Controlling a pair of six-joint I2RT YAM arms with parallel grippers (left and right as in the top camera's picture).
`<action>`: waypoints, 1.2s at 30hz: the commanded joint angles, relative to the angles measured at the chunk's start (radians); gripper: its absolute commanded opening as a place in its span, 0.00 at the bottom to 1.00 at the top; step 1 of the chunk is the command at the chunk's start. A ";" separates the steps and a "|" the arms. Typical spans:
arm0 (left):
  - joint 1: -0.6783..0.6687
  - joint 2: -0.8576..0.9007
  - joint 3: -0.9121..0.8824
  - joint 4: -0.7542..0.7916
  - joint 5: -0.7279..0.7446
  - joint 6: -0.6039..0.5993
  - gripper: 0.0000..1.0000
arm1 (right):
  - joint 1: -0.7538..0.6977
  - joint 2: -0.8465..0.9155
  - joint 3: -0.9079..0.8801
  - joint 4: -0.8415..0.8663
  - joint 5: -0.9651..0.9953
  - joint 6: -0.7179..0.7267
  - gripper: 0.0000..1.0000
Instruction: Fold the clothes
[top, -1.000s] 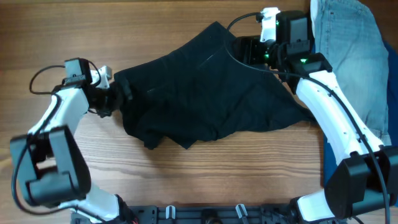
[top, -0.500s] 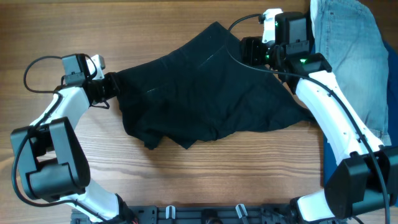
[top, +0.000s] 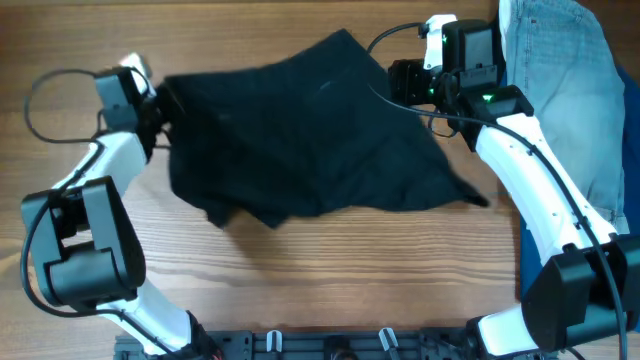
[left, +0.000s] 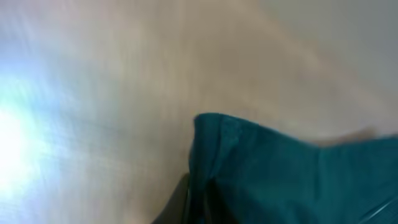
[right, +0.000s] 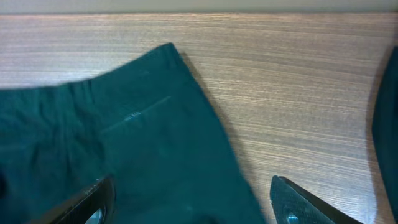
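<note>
the left arm rises from the lower left of the overhead view, folds at its elbow and reaches up to the upper left. there the left gripper (top: 157, 98) is clenched on the left edge of the black shorts (top: 300, 140). in the blurred left wrist view a hemmed fold of the cloth (left: 249, 162) comes up from between the dark fingers at the bottom edge. the right arm climbs from the lower right corner, its white forearm slanting up and left to the right of the black shorts. its wrist sits at the upper middle-right. the right gripper (top: 397, 80) points left at the top edge of the garment. in the right wrist view its pincer (right: 193, 202) is released, with the two fingers spread wide at the bottom corners, and the cloth (right: 124, 143) lies under and between them without being pinched. the shorts are spread across the middle of the wooden table (top: 300, 290), stretched from the left gripper toward the right, one corner peaking at the top centre. light-blue denim shorts (top: 570, 90) lie at the upper right, just beside the right wrist. a bright-blue cloth (top: 631, 140) shows at the right edge.
</note>
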 joint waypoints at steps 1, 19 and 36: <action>0.026 0.000 0.207 0.025 -0.029 -0.046 0.04 | -0.002 -0.014 0.016 0.003 0.024 -0.003 0.81; 0.026 -0.241 0.324 -0.858 0.009 0.015 1.00 | 0.071 -0.009 -0.151 -0.380 -0.344 -0.356 0.77; 0.026 -0.241 0.323 -0.867 0.010 0.037 1.00 | 0.167 0.045 -0.299 -0.132 -0.129 -0.195 0.04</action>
